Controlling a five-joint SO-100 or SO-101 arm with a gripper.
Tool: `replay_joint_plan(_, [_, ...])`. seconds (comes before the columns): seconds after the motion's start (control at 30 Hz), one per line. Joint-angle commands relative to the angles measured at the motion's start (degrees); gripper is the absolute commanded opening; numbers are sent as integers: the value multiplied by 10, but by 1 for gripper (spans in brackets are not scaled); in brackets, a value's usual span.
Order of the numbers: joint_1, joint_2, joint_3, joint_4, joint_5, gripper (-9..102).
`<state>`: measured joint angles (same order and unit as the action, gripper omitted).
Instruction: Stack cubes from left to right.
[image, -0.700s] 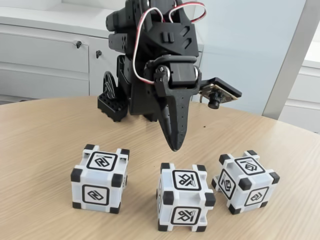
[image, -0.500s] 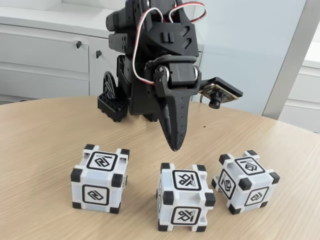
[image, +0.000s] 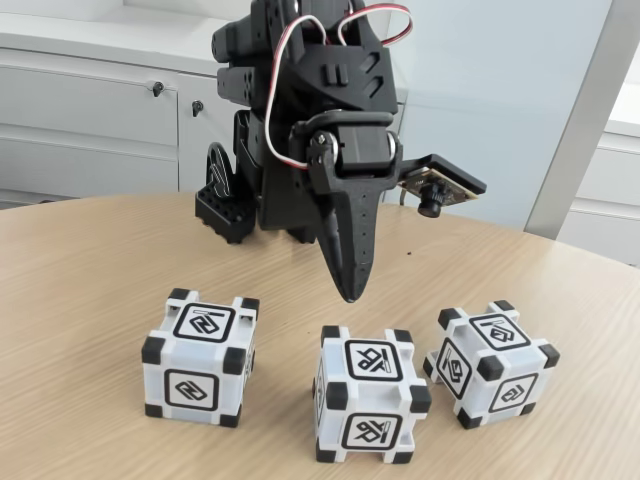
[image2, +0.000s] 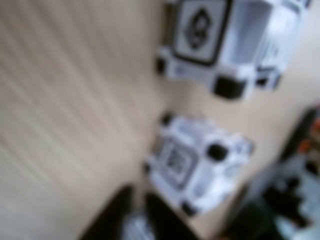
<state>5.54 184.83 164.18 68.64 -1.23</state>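
Nearest, on the wooden tabletop (image: 80, 300), three cubes stand in a row: left cube (image: 198, 357), middle cube (image: 367, 394), right cube (image: 489, 361). Above and behind the middle one hangs my end effector (image: 349, 290), closed and empty. Farther back are white cabinets (image: 90, 120).

Matte black printed arm (image: 300, 110) with red-and-white cables (image: 340, 25) and perforated, pointed jaws.

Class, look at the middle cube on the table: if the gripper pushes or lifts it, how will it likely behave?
The middle cube looks like rigid plastic, so it should probably keep its shape when squeezed. Resting flat on the wooden table, it would likely slide, not roll. Its smooth faces may slip; the recessed edges could help the gripper.
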Motion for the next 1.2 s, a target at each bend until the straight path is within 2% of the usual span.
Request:
replay_joint_plan(0.0, [4, 33, -6, 3, 8, 0])
replay_joint_plan(0.47, [4, 33, -6, 3, 11, 0])
replay_joint_plan(1.0, [4, 33, -11, 2, -54, 0])
replay_joint_plan(1.17, [-6, 35, -74, 1, 9, 2])
